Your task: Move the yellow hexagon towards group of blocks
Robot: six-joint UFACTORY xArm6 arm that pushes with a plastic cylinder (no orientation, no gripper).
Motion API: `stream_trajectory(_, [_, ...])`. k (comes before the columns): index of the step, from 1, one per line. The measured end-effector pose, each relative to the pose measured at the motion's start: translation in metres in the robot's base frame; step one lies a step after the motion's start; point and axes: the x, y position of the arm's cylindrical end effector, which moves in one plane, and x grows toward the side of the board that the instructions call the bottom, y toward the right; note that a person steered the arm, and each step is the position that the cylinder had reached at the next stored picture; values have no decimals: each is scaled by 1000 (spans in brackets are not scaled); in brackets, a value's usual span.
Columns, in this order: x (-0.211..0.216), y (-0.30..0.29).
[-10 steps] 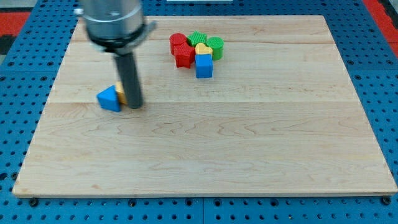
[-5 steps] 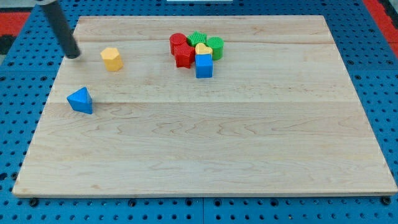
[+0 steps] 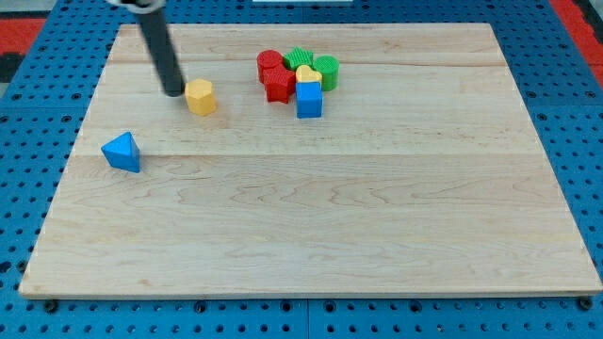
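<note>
Worktop (image 3: pixel 311 226): pale wooden board of glued planks, resting on a blue pegboard (image 3: pixel 28 188) with rows of holes; red patches at the view's top corners.
Blue triangle (image 3: pixel 122 152): near the view's left edge of the board, alone, well apart from everything else.
Rod: dark, straight, slanting down from the view's top left.
My tip (image 3: pixel 174 92): set down on the wood just to the view's left of the yellow hexagon; touching or a hair apart, hard to tell from this angle.
Pincer: none on this arm, only the rod, so no spread or pressed state to tell.
Yellow hexagon (image 3: pixel 200 96): in the upper left part of the board, between my tip and the group, near the group but clearly apart from it.
Group of blocks: packed together at the view's top centre.
Red blocks (image 3: pixel 275 75): two, at the group's left side, exact shapes unclear.
Green blocks (image 3: pixel 324 68): two, at the group's top and right, a star and a cylinder.
Yellow heart (image 3: pixel 307 74): in the middle of the group.
Blue cube (image 3: pixel 309 100): at the group's bottom edge, touching the yellow heart.
</note>
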Motion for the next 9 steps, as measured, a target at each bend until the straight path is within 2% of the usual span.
stream_trajectory(1, [29, 49])
stream_trajectory(2, [32, 9])
stream_trajectory(3, [76, 46])
stream_trajectory(5, [55, 71])
stream_trajectory(7, [54, 104])
stream_trajectory(8, [70, 92])
stream_trajectory(9, [133, 2])
